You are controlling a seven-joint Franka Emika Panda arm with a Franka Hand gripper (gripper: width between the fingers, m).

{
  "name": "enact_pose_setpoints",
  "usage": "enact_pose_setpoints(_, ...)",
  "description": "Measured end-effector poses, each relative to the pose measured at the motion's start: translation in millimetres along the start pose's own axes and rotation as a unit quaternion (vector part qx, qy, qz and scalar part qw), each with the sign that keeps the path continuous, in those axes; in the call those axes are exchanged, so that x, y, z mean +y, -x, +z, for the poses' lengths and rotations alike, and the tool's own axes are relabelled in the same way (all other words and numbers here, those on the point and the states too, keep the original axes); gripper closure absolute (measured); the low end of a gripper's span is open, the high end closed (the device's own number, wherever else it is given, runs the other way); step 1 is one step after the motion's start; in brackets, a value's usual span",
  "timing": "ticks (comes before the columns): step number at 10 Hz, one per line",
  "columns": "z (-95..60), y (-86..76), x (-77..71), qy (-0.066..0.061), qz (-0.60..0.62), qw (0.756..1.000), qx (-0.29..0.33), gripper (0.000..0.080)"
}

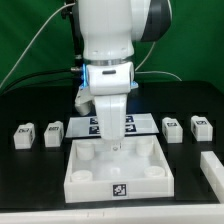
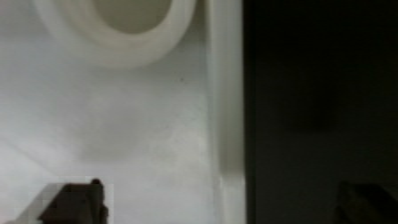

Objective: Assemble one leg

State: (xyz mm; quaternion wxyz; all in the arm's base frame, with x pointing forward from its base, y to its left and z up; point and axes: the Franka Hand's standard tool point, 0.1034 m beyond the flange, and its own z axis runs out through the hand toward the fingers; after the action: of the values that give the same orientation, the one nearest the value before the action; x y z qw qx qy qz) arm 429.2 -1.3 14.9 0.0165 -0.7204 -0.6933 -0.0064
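Note:
Four small white legs with tags stand on the black table, two at the exterior view's left [image 1: 22, 135] [image 1: 53, 132] and two at its right [image 1: 172, 128] [image 1: 200, 126]. The large white square part [image 1: 90, 178] with round corner sockets lies in front. My gripper [image 1: 117, 141] hangs low over the square part's rear edge. In the wrist view my gripper [image 2: 222, 205] is open and empty. One dark fingertip [image 2: 71, 205] is over the white part [image 2: 125, 130] and the other is over the black table. A round socket [image 2: 125, 25] shows ahead. No leg shows in the wrist view.
The marker board [image 1: 95, 124] lies behind the square part, partly hidden by my arm. A white block [image 1: 212, 166] lies at the exterior view's right front edge. A cable runs along the back left.

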Motion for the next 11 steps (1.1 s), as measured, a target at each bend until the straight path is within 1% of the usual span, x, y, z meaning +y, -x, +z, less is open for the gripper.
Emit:
enact_pose_setpoints(1, 4.3, 2.8, -1.4, -0.001, 0.005, 1.000, 0.001, 0.0150)
enact_pose_setpoints(2, 3.1, 2.6, -0.9, -0.001, 0.006, 1.000, 0.001, 0.0150)
enact_pose_setpoints(3, 3.7, 2.8, -1.4, -0.001, 0.007, 1.000, 0.001, 0.0261)
enact_pose_setpoints(4, 3.9, 2.9, -1.6, -0.001, 0.007, 1.000, 0.001, 0.0395)
enact_pose_setpoints(5, 3.9, 3.0, -1.7, -0.002, 0.007, 1.000, 0.001, 0.0395)
enact_pose_setpoints(7, 4.0, 2.9, -1.7, -0.002, 0.007, 1.000, 0.001, 0.0741)
enact_pose_setpoints(8, 3.6, 3.2, -0.9, 0.000, 0.008, 1.000, 0.001, 0.0741)
enact_pose_setpoints(11, 3.6, 3.4, -0.9, 0.000, 0.008, 1.000, 0.001, 0.0741)
